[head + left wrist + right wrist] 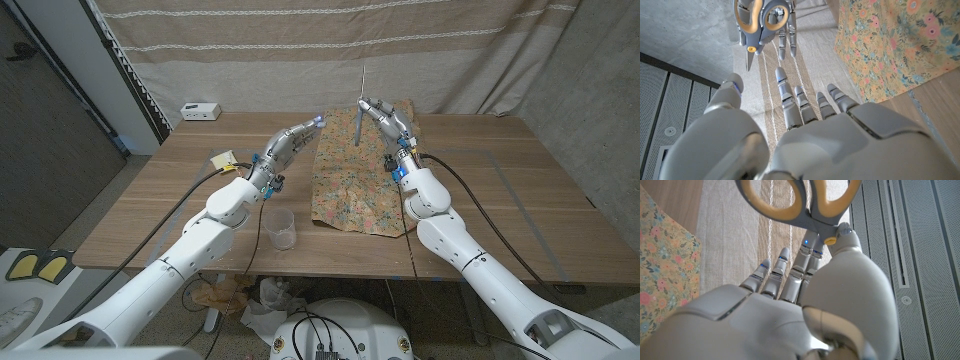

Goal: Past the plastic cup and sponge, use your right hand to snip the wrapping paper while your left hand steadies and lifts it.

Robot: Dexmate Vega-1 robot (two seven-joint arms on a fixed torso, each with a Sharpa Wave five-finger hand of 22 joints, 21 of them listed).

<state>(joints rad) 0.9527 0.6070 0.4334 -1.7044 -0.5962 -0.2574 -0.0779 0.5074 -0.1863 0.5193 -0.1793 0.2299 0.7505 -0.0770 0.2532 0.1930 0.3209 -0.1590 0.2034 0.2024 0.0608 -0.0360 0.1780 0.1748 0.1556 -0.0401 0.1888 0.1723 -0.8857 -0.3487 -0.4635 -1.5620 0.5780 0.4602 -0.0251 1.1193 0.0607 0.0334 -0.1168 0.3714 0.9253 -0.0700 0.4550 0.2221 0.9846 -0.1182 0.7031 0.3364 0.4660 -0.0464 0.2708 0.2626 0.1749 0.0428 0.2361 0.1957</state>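
I've got the right robot hand (378, 110) up over the far edge of the desk (500, 190), fingers clamped on a pair of scissors (361, 100). In the head view the blades stand nearly upright, tips pointing up against the curtain (300, 50). From the right wrist view the yellow-lined grey handle loops (800, 200) sit just past my fingertips (810, 247), pinched against the thumb.

The left robot hand (295, 135) hovers over the desk's far edge too, just beside the wrapping paper's (360, 185) left side. Its fingers (790, 100) are straight and spread, holding nothing, and they don't touch the paper.

The floral wrapping paper lies flat in the middle of the desk, running from the far edge toward the near edge. In the left wrist view, one part of it (890, 45) shows beside my fingers.

The clear plastic cup (281, 229) stands upright near the desk's near edge, left of the paper. A yellow sponge (224, 160) sits toward the left edge.
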